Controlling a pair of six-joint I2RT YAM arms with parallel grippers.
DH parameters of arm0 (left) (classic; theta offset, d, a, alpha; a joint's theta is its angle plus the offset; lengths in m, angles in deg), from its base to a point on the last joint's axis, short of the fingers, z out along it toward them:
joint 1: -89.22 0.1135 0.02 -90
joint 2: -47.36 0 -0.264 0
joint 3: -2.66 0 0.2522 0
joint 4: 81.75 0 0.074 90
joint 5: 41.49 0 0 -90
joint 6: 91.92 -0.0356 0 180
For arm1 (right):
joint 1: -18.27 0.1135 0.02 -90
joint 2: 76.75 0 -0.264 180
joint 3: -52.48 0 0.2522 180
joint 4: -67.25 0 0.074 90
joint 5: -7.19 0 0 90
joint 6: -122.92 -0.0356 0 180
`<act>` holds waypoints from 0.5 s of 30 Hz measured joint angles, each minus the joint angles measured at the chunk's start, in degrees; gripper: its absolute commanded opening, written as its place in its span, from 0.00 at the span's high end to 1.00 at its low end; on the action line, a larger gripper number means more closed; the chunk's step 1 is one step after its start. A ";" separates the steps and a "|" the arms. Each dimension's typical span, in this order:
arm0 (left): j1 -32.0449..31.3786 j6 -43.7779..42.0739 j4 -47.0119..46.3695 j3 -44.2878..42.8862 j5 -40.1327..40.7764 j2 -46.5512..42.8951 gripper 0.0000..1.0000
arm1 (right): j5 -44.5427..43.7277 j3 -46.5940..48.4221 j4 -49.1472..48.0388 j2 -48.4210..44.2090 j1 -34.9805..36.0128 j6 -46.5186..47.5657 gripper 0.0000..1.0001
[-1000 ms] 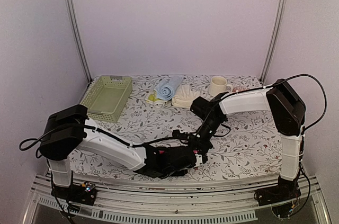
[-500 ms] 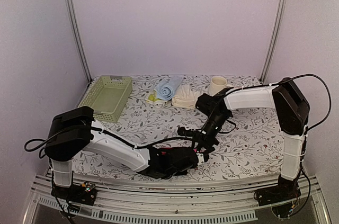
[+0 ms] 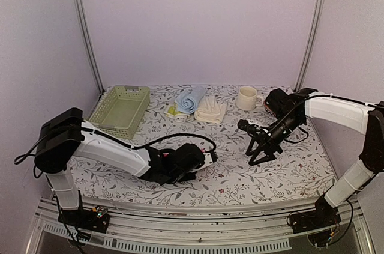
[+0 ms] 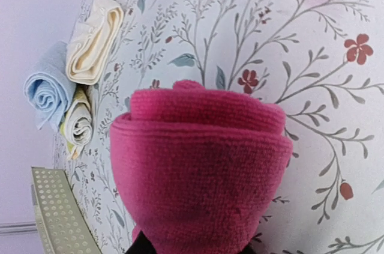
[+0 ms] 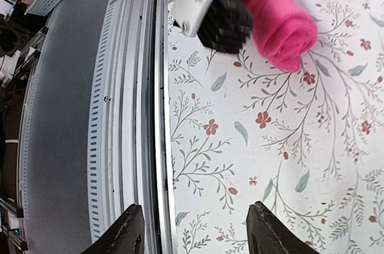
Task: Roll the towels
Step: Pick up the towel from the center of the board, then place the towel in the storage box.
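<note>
Left end effector (image 3: 204, 159) is clamped on the hot pink towel (image 4: 198, 170). In the left wrist view the roll fills the frame right in front of the camera. The right wrist view shows the black fingers sitting over the roll's near part. The towel looks fully rolled, with the spiral visible at its free end.

Position: near-centre of the floral surface (image 3: 288, 176), a bit toward the near edge. I can't tell whether it's resting on the surface or lifted just off it.

Key relation: the roll's long axis runs roughly in line with the left end effector's reach, with the free end sticking out past the fingers toward the right arm's side.

Right end effector (image 5: 197, 212) is open with nothing between the fingers. It's off to the right, well apart from the roll, so the left arm owns this one.

The other three towels are rolled and grouped at the far edge:
- light blue towel (image 3: 191, 99)
- cream-white towel (image 3: 210, 110), just beside the blue one
- yellow-green towel (image 3: 176, 111), tucked against the blue one

From the left end effector they lie toward the far edge, well apart. My guess is the pink roll goes next to them, which means a carry away from the bases, and the roll could loosen on release.

The green mesh basket (image 3: 123, 110) is at far left and the cream mug (image 3: 247, 98) at far right. Neither is in the path.

No brands, labels or readable text anywhere.
</note>
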 measured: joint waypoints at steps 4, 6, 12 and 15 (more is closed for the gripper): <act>1.38 -1.66 0.11 0.11 -0.02 -4.28 1.00 | 0.66 -4.52 -3.26 -0.09 -0.44 -2.49 0.40; 1.92 -2.56 0.20 0.00 -0.04 -6.19 1.00 | 1.07 -5.44 -4.98 -0.20 -0.94 -3.23 0.40; 4.79 -5.22 1.11 -0.90 0.68 -8.39 1.00 | 2.16 -5.92 -7.87 -0.20 -1.86 -4.00 0.39; 6.38 -7.39 1.20 -0.90 1.42 -9.29 1.00 | 2.43 -6.54 -8.70 -0.24 -1.86 -4.02 0.39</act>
